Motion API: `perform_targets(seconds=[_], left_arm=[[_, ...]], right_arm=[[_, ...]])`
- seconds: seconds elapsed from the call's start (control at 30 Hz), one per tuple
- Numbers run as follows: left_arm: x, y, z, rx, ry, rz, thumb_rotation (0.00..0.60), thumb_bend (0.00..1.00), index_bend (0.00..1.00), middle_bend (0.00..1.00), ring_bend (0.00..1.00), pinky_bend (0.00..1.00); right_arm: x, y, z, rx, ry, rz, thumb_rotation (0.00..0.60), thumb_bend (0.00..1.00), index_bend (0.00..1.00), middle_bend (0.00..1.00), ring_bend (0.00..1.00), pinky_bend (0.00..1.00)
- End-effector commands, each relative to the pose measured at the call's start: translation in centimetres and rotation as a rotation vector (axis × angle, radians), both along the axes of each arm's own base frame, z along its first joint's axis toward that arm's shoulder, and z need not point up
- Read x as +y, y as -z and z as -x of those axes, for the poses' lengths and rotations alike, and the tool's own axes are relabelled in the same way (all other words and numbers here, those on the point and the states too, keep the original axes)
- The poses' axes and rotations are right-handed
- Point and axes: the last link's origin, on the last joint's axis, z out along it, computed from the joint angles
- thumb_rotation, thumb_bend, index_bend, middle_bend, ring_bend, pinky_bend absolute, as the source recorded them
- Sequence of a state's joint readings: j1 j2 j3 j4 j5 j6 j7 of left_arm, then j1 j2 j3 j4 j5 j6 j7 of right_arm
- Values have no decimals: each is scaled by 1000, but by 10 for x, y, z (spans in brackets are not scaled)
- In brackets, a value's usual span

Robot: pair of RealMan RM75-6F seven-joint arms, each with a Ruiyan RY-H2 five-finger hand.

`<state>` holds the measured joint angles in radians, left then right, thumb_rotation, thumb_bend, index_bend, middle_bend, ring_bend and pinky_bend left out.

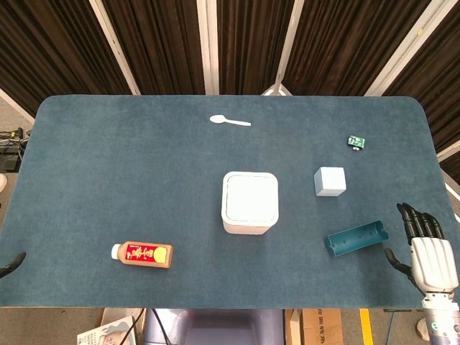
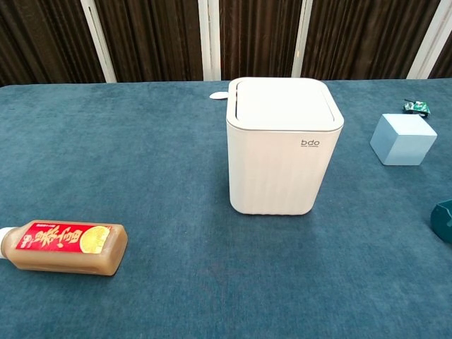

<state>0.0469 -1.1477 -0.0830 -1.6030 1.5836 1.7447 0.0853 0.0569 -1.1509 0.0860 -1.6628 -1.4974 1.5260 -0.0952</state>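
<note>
White-backed and black-fingered, the right hand (image 1: 429,251) hovers at the right edge of the desk (image 1: 108,180), palm down, its fingers straight and spread with nothing between them, so it holds nothing and touches nothing. Just to its left lies the nearest thing, a teal open-ended box (image 1: 356,238), tipped on its side with its hollow facing up, near the hand but apart from it; only its corner shows at the right edge of the chest view. Farther up the desk sits a pale blue cube (image 1: 330,181), resting flat on one face, and beyond that a small green packet (image 1: 356,141) near the far right corner. At the middle stands a white lidded bin (image 1: 249,202), upright with its lid closed, marked "bdo" on the front in the chest view. A white plastic spoon (image 1: 229,121) lies flat behind it near the far edge. Well apart on the left, a tea bottle (image 1: 142,254) with a red label and white cap lies on its side, cap pointing left. Of the left hand (image 1: 12,264) only a dark tip shows at the desk's left edge, too little to tell how its fingers lie.
</note>
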Motion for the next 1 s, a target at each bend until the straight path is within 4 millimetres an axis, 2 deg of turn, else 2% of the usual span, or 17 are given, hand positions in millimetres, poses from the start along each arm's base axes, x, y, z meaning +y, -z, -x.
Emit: perform_targets(seconds=[0.03,0.13,0.3,0.53,0.63,0.8,0.87,1.0], left_arm=[[-2,-1,1,-5,-10,-2,600,23,102,7,0,0],[-2,-2,2,-10,-20,-9,600,23,102,7,0,0],[0,0,1,-12,-27,-6,600,23,102,7,0,0],[1,1,1,-9,-37,-6,600,23,102,7,0,0],[1,1,1,-11,-40,-8,600,23,102,7,0,0],[1,1,1,-14,-48,-10,600,23,102,8,0,0],[1,0,1,-15,-48,-13,600,23,102,7,0,0],[2,-1,1,-10,-46,-31,600,23,102,7,0,0]], right_arm=[[1,2,-3,-16,-16,-6,600,272,78,125,191,167],[0,6,-9,-41,-46,-28,600,273,78,218,295,238],[-17,4,-22,-137,-135,-22,600,272,78,438,508,428],[-35,-2,-44,-49,-193,-105,600,296,79,665,717,638],[-37,1,-60,-28,-227,-151,600,371,79,732,784,697],[-41,7,-86,-16,-257,-260,600,615,79,807,839,730],[-43,9,-95,7,-270,-295,600,669,79,819,846,730],[-48,16,-111,57,-292,-353,600,711,78,823,848,730]])
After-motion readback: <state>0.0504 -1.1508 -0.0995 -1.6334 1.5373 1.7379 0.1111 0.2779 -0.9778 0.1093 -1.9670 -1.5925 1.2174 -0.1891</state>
